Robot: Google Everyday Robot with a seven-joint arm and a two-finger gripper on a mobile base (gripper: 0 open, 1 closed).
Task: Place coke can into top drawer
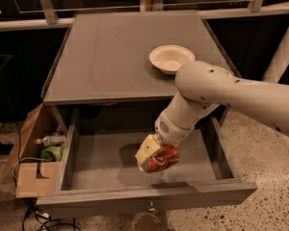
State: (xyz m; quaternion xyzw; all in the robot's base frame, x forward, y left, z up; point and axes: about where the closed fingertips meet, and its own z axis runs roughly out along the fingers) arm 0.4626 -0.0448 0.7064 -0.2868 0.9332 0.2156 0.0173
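Observation:
The red coke can [160, 160] lies tilted on its side in my gripper [152, 157], held inside the open top drawer [106, 160] near its middle, low over the drawer floor. The gripper's cream fingers [148, 150] are shut on the can's upper left side. My white arm comes in from the right and reaches down over the cabinet's front edge. The drawer is pulled fully out, with its grey front panel [144, 198] and small metal pull [151, 207] toward the camera. I cannot tell whether the can touches the floor.
A white bowl [171, 57] stands on the grey cabinet top [106, 57] at the right. A brown cardboard box [36, 162] with a bottle and green item sits on the floor left of the drawer. Cables lie at the bottom left.

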